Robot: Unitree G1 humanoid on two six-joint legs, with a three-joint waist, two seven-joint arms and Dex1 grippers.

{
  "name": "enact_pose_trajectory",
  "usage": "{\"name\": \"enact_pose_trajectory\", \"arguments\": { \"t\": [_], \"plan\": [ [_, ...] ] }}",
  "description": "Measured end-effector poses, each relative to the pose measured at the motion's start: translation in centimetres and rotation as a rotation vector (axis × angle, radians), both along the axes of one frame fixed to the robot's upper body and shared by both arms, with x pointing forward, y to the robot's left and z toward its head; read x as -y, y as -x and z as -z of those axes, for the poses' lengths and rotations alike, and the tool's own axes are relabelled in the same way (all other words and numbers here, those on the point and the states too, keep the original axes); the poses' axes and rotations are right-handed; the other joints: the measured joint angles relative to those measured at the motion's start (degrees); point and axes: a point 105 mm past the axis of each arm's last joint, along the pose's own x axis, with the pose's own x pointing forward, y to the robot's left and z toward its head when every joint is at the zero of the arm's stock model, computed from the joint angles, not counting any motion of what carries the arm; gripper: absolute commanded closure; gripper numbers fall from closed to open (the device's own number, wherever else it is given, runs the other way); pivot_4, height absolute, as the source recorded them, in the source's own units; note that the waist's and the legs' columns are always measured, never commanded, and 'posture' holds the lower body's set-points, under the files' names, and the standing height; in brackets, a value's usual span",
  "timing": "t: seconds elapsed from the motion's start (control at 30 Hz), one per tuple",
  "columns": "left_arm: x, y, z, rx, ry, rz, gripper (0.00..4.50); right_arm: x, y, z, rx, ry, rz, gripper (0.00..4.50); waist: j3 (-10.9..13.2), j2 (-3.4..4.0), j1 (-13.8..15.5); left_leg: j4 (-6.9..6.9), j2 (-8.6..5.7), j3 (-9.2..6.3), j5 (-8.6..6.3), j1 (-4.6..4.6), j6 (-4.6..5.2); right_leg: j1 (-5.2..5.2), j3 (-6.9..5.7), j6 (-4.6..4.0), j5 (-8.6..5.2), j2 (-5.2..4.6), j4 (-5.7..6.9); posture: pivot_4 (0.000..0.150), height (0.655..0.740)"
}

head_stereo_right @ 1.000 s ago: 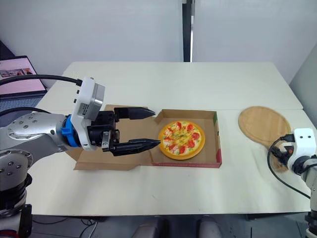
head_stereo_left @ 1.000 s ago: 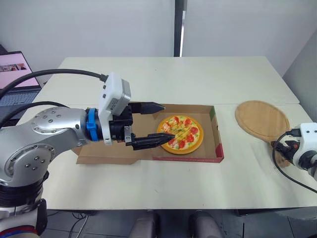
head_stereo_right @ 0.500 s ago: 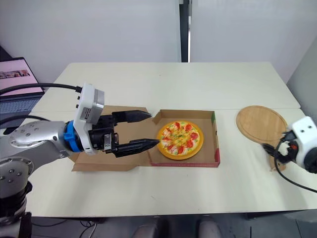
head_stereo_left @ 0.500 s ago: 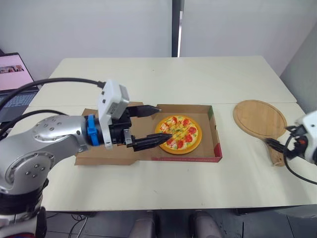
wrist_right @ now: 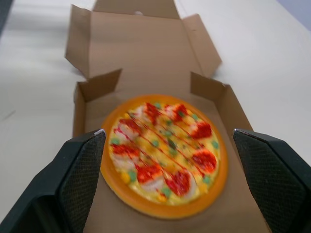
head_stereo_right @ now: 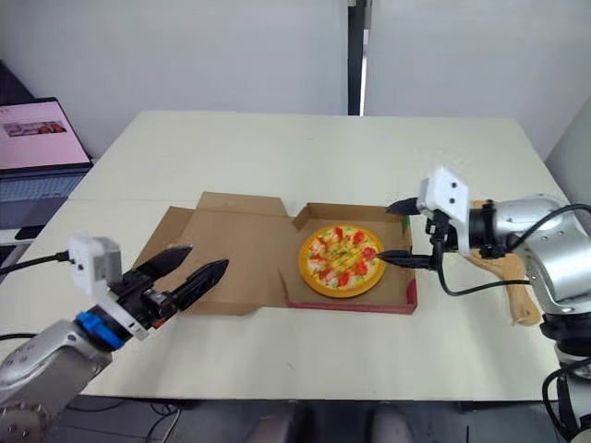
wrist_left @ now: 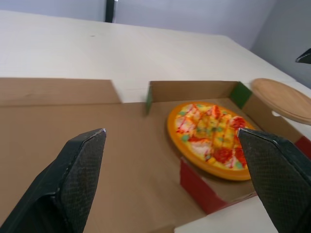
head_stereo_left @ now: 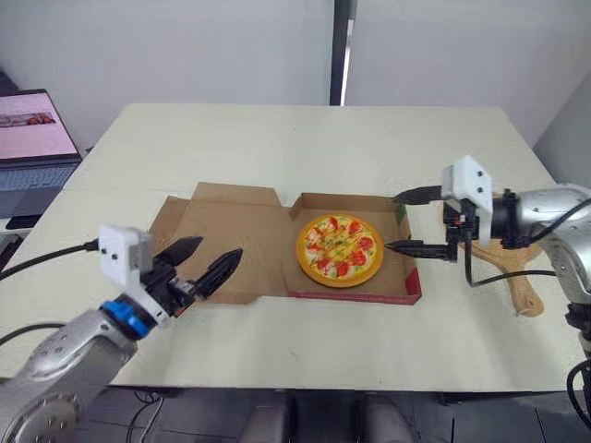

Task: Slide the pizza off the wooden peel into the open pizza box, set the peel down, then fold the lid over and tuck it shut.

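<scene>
Pizza (head_stereo_left: 338, 246) sits in the box tray (head_stereo_left: 351, 295), just ahead of the right tool (head_stereo_left: 392, 221), which is wide and empty. Peel (head_stereo_left: 520, 284) is parked on the desk (head_stereo_left: 277, 148) behind it. Left tool (head_stereo_left: 215, 249) is also wide and empty, facing the flat lid (head_stereo_left: 231, 231); it's drawing back from the box.

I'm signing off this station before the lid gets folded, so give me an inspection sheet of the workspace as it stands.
Surface: pale table, seam across the middle.
Job's things: pizza lies in the pizza box; lid lies flat open toward the robot's left; peel rests on the table right of the box, with no pizza on it.
Clutter: nothing seen.
Claws: left claw open, over the lid's near edge, holding nothing; right claw open, at the box's right wall, holding nothing.
Cables: left cable trails from the left arm; right cable loops beside the peel.
Surroundings: open laptop beyond the table's left; wall behind.
</scene>
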Motion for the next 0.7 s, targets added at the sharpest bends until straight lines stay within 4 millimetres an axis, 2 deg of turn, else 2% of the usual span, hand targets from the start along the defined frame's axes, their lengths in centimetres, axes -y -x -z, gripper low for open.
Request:
{"name": "enact_pose_trajectory", "arguments": {
  "t": [0.07,0.13,0.23,0.33,0.43,0.57,0.7],
  "plan": [
    [-1.9,3.0,2.6,-0.094,0.169,-0.131,0.00,-1.6,-0.2,-0.4,0.002,-0.001,-0.090,0.03,0.00,-0.05,-1.32,-0.04,0.03,0.17,-0.02,0.06,0.00,0.00,0.10,0.00,0.00,-0.03,-0.11,0.150,0.7281],
    [-2.6,5.3,4.7,-0.195,0.299,-0.206,0.00,-1.8,-0.6,-0.2,0.000,0.017,-0.115,0.03,0.02,-0.21,-1.37,-0.05,0.09,0.07,-0.08,0.02,0.11,-0.04,-0.08,-0.04,-0.02,-0.04,-0.11,0.150,0.7281],
    [-2.8,7.0,5.0,-0.219,0.461,-0.245,0.00,-2.8,-0.7,0.3,-0.019,0.019,-0.162,0.03,0.04,-0.20,0.10,-0.03,0.09,-0.08,-0.10,0.01,0.14,-0.05,-0.20,-0.10,-0.05,-0.04,-0.09,0.150,0.7281],
    [-3.8,8.2,6.3,-0.246,0.617,-0.357,0.00,-3.0,-0.7,0.4,-0.017,0.026,-0.185,0.03,0.04,-0.23,0.55,0.00,0.05,-0.06,-0.12,0.01,0.18,0.02,-0.20,-0.09,-0.05,-0.09,-0.19,0.150,0.7281],
    [-4.5,7.7,7.3,-0.253,0.699,-0.426,0.00,-2.9,-0.9,0.3,-0.013,0.035,-0.184,0.03,0.04,-0.23,0.66,-0.01,0.05,-0.07,-0.12,0.00,0.18,0.03,-0.23,-0.08,-0.05,-0.07,-0.21,0.150,0.7281],
    [-4.1,5.3,7.3,-0.247,0.778,-0.404,0.00,-3.2,-1.0,-0.2,0.000,0.036,-0.195,0.03,0.02,-0.25,0.50,-0.03,0.04,-0.06,-0.11,0.01,0.16,0.03,-0.19,-0.09,-0.05,-0.05,-0.12,0.150,0.7281],
    [-4.8,3.4,7.9,-0.255,0.823,-0.443,0.00,-3.3,-1.0,-0.1,-0.004,0.033,-0.201,0.03,0.01,-0.18,0.38,-0.07,-0.01,-0.02,-0.06,-0.01,0.07,-0.06,-0.10,-0.08,-0.04,-0.03,-0.06,0.150,0.7281]
  ]
}}
